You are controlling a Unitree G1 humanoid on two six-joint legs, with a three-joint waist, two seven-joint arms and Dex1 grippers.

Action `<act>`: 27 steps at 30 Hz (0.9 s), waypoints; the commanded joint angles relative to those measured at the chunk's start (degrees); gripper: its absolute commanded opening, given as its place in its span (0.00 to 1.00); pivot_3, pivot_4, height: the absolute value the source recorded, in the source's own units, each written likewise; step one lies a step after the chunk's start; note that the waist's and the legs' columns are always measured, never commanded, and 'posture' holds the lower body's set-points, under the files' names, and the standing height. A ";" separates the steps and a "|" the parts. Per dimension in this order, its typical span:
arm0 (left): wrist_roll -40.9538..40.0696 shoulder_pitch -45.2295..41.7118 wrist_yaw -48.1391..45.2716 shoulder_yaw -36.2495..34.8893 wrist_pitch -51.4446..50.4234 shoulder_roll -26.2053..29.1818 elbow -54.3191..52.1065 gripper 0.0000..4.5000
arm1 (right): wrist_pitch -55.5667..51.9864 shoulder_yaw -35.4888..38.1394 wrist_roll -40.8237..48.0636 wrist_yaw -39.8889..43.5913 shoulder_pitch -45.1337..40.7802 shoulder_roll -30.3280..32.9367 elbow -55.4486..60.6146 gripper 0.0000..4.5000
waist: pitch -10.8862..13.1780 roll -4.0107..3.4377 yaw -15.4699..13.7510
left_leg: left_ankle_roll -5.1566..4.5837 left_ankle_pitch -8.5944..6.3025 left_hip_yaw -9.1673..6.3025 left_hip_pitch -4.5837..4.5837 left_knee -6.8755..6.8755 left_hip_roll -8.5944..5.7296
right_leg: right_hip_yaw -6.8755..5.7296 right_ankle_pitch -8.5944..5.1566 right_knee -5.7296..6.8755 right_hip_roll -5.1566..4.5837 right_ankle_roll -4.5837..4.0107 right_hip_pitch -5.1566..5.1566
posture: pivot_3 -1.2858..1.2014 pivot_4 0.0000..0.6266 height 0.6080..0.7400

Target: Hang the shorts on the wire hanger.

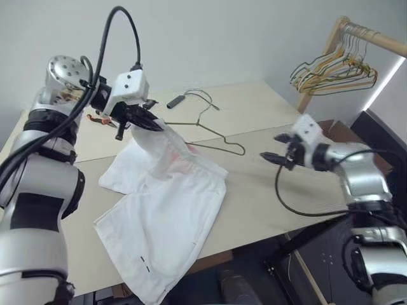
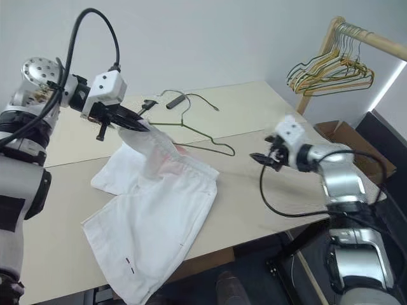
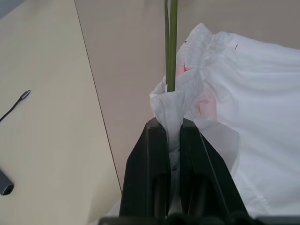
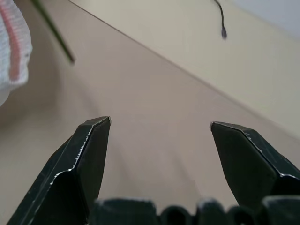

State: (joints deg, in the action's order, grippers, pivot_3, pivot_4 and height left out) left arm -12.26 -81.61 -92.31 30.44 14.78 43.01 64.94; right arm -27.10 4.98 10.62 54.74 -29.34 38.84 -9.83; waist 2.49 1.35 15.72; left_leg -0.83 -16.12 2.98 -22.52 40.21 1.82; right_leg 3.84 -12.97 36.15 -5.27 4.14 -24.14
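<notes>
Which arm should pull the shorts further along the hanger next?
Right, likely. The right gripper is open and empty beside the wire hanger. The left gripper is shut on the shorts and wire together, lifting them, so it's busy.

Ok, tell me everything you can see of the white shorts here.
The white cloth shorts lie mostly spread on the beige table, with a gathered waistband and a faint pink patch near the raised part. One bunched corner is lifted off the table, pinched in the shut jaws of the left gripper. The thin grey-olive wire hanger runs into that raised fold. The right gripper hangs open, apart from the cloth.
</notes>
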 commanded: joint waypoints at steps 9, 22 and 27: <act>-1.32 -3.39 -0.19 -2.01 0.20 0.81 -0.77 0.00 | -16.98 -3.20 13.49 -7.86 4.24 -20.17 8.72 0.88 | 0.01 -0.01 2.29 | 0.00 0.02 0.14 0.25 0.09 -0.02 | 0.28 -0.01 0.39 0.01 0.02 0.04 | 0.42 0.00 1.00; -1.77 -2.77 -0.19 -2.97 -0.12 1.08 -1.16 0.00 | -14.54 -7.20 12.88 -8.22 1.66 -23.14 0.72 0.20 | 0.01 0.00 1.22 | -0.03 0.00 -0.02 -0.12 0.13 -0.06 | 0.14 -0.04 0.55 -0.02 0.08 -0.12 | 0.43 0.00 1.00; -1.90 -2.24 -0.19 -3.51 -0.29 1.50 -1.18 0.00 | -12.46 -7.45 12.23 -8.10 1.49 -22.60 0.46 0.00 | 0.01 0.00 0.93 | -0.02 0.00 -0.02 -0.08 0.13 -0.06 | 0.15 -0.04 0.56 -0.01 0.08 -0.11 | 0.43 0.00 1.00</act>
State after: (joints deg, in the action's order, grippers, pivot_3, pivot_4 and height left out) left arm -12.91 -82.76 -92.31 28.86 14.61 43.32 64.94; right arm -41.48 -2.69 23.05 46.11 -26.93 15.55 -10.54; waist 2.50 1.34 16.65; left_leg -0.86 -16.12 2.96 -22.60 40.34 1.76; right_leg 3.98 -13.02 36.72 -5.28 4.22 -24.25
